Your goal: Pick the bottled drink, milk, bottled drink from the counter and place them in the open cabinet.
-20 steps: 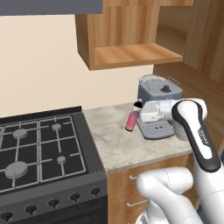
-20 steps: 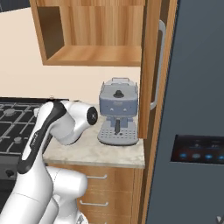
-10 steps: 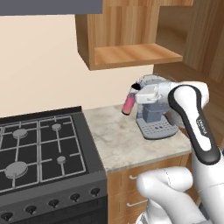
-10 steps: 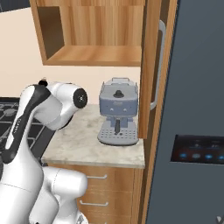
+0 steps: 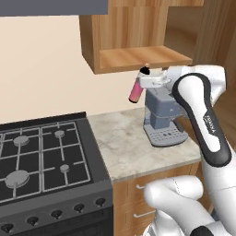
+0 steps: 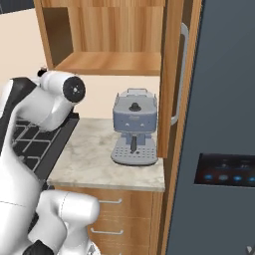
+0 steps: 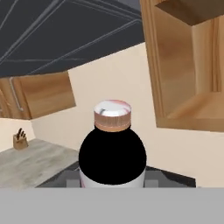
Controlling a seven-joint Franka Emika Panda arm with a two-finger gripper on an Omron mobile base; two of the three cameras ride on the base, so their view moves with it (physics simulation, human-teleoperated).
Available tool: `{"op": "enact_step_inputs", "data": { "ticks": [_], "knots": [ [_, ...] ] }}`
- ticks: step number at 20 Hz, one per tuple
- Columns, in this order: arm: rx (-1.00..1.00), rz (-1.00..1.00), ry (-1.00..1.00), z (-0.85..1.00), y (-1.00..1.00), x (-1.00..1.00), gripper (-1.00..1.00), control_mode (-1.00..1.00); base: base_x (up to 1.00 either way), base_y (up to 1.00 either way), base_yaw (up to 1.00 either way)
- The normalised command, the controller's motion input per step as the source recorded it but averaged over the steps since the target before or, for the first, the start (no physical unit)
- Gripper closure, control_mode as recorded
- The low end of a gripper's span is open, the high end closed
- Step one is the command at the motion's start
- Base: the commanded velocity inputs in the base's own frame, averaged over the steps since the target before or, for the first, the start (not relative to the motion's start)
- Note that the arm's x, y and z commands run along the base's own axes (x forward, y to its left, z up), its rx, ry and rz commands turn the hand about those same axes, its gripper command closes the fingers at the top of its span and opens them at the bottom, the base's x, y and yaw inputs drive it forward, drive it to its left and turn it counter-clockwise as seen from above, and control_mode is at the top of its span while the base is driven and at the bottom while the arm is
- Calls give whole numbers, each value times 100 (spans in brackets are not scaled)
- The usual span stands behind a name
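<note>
Up by the cabinet, the jaws (image 5: 144, 79) are clamped on the slim pink-labelled bottled drink with its copper-coloured cap (image 5: 136, 91), which hangs tilted in the air, well clear of the table. From the left base camera the bottle sits just under the front lip of the light orange-brown wooden open cabinet (image 5: 138, 59), cap end against the white hand, pink end slanting down and to the left. The hand camera looks along the bottle (image 7: 112, 148): a dark rounded body with a pale label band low down and a copper-coloured ring around a pale end, with the cabinet's box (image 7: 183, 83) off to the right.

Below the hand, a grey espresso machine (image 5: 162, 117) stands on the beige veined marble-look table (image 5: 124, 147), near the back right corner; from the right base camera it (image 6: 134, 127) stands just beside a tall wooden panel. A black gas hob with grey grates (image 5: 39, 156) adjoins the table's left edge. A dark grey fridge with a lit control panel (image 6: 224, 124) stands at the right.
</note>
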Motion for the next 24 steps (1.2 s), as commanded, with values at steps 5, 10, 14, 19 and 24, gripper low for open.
{"op": "enact_step_inputs", "data": {
  "ticks": [5,10,14,19,24],
  "knots": [
    [-10,-14,-5,66,0,-1,100,-100,0,0,0],
    [-11,-10,-19,23,-23,0,100,-100,0,0,0],
    [0,-3,-9,0,-55,9,100,-100,0,0,0],
    [0,0,-1,2,-48,36,100,-100,0,0,0],
    [0,-4,5,16,-11,61,100,-100,0,0,0]
  ]
}}
